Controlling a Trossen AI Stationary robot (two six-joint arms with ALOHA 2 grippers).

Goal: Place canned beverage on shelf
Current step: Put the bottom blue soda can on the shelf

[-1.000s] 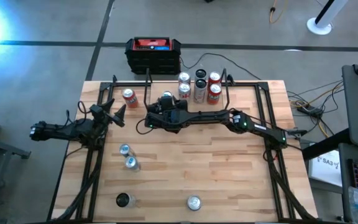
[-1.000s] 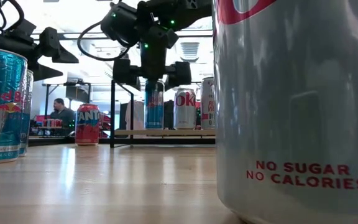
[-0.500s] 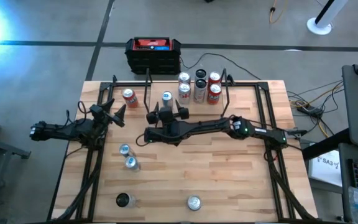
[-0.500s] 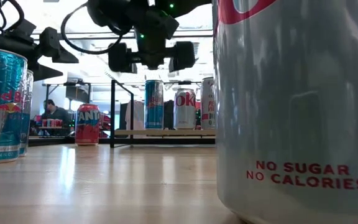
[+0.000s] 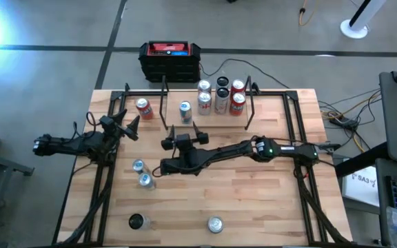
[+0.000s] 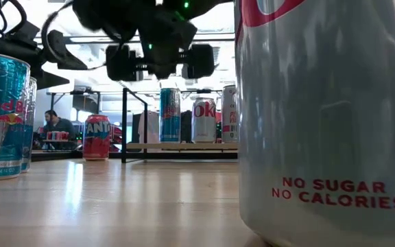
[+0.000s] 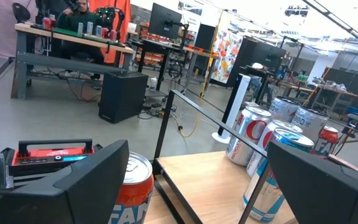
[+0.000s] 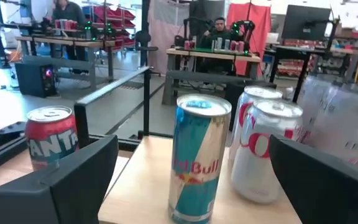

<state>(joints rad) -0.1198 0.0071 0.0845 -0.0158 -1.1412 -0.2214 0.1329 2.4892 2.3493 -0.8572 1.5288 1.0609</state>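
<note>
Since the earlier frame, the right tool has released the can and backed off, fingers wide. The can stands upright on the shelf, left of the others. The left tool waits open at the surface's left edge; the right should withdraw level, clear of the can.

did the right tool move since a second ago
Yes. In the high view the right tool has backed away from the shelf toward the table's near edge, leaving the blue can there.

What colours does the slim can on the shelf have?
Blue and silver Red Bull can, clearest in the right wrist view.
</note>
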